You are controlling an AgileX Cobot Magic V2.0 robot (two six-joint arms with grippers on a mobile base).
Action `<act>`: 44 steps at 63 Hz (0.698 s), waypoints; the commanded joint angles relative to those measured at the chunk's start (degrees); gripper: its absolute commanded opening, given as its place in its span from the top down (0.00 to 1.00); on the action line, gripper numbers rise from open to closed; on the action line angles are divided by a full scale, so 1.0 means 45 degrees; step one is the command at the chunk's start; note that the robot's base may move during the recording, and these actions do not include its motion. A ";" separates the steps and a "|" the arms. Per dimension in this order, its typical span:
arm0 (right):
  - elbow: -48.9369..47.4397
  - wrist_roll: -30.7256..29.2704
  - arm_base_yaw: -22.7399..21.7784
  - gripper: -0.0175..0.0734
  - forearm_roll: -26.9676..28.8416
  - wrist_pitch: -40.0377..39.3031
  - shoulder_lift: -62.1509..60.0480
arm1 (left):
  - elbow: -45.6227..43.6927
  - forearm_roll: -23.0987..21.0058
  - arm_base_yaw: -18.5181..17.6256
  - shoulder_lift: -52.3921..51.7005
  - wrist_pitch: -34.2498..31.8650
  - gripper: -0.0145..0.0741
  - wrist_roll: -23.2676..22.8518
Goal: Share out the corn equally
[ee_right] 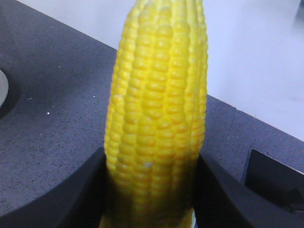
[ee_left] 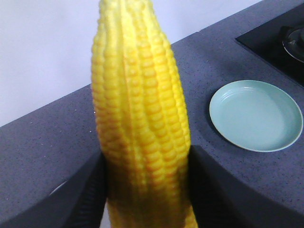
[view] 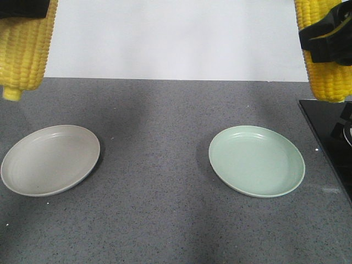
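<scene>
**2 cobs aloft, both plates bare**

Finding 1. Each arm carries 1 cob of corn, hanging roughly upright above the grey counter [view: 165, 165]. The left cob [view: 26, 47] hangs at the upper left of the front view, pale stub end down, above and behind the beige plate [view: 49, 159]. The right cob [view: 327, 55] hangs at the upper right, behind and to the right of the green plate [view: 256, 160], near the edge of a black cooktop [view: 330, 132].

Finding 2. The left gripper [ee_left: 142, 190] is closed on its cob: the left wrist view shows dark jaws pressed against both flanks of the lower cob, the rest projecting away from the camera. The right gripper [ee_right: 152, 190] grips likewise, jaws tight on either side, and the front view shows a black jaw wrapped across the cob.

Finding 3. Neither plate holds anything. In my judgement, 1 cob per arm over 1 plate per side suits an equal share, and the raised carry keeps the cobs clear of the plate rims. Lowering has not yet begun.
</scene>
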 commanded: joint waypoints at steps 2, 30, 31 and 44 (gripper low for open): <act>-0.0295 -0.0097 -0.0046 0.82 -0.0156 -0.0947 -0.0206 | -0.0272 -0.0013 -0.0042 -0.0179 -0.0876 0.84 -0.0087; -0.0295 -0.0097 -0.0046 0.82 -0.0156 -0.0947 -0.0206 | -0.0272 -0.0013 -0.0042 -0.0179 -0.0876 0.84 -0.0087; -0.0295 -0.0097 -0.0046 0.82 -0.0156 -0.0947 -0.0206 | -0.0272 -0.0013 -0.0042 -0.0179 -0.0876 0.84 -0.0087; -0.0295 -0.0097 -0.0046 0.82 -0.0156 -0.0947 -0.0206 | -0.0272 -0.0013 -0.0042 -0.0179 -0.0876 0.84 -0.0087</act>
